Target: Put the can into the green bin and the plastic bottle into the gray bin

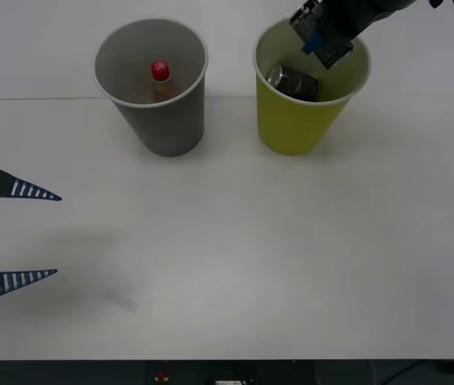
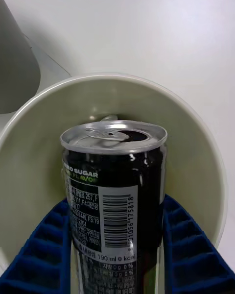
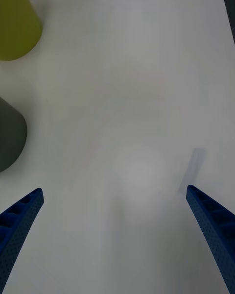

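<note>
The right gripper (image 2: 117,255) hangs over the mouth of the green bin (image 1: 291,128), its fingers (image 2: 44,255) pinching the can (image 2: 115,186) from both sides. The can's long axis runs straight out from between them, bottom tilted down into the bin, so letting go should drop it inside. The plastic bottle (image 1: 160,72) stands in the gray bin (image 1: 171,128). The left gripper (image 1: 30,233) waits spread over the counter (image 1: 251,257).

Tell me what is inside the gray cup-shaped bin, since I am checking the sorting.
Inside the gray cup-shaped bin stands a small clear plastic bottle with a round red cap. Its lower body and the bin's floor beneath it are hidden by the near wall.
</note>
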Controlling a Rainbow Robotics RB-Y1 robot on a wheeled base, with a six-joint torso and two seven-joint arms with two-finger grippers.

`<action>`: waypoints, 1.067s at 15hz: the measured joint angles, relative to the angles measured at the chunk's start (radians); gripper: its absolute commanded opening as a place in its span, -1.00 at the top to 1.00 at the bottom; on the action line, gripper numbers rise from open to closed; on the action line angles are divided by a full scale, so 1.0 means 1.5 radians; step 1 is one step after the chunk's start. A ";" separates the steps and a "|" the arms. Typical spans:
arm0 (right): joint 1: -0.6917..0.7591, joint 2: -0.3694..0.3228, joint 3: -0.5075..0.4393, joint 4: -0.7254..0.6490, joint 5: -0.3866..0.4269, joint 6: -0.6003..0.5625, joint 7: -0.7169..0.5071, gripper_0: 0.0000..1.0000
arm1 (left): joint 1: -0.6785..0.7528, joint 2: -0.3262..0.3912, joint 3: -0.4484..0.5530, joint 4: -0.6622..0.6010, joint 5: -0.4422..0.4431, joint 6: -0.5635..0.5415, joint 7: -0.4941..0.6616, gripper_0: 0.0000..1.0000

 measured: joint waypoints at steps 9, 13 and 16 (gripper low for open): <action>0.061 -0.042 -0.105 -0.109 -0.049 -0.040 0.040 -1.00 | 0.000 0.000 0.000 0.000 0.000 0.000 0.000 -1.00; 0.144 -0.083 -0.195 -0.188 -0.140 -0.040 0.104 -1.00 | 0.000 0.000 0.000 0.000 0.000 0.000 0.000 -1.00; 0.219 -0.114 -0.265 -0.238 -0.223 -0.040 0.150 -1.00 | 0.000 0.000 0.000 0.000 0.000 0.000 0.000 -1.00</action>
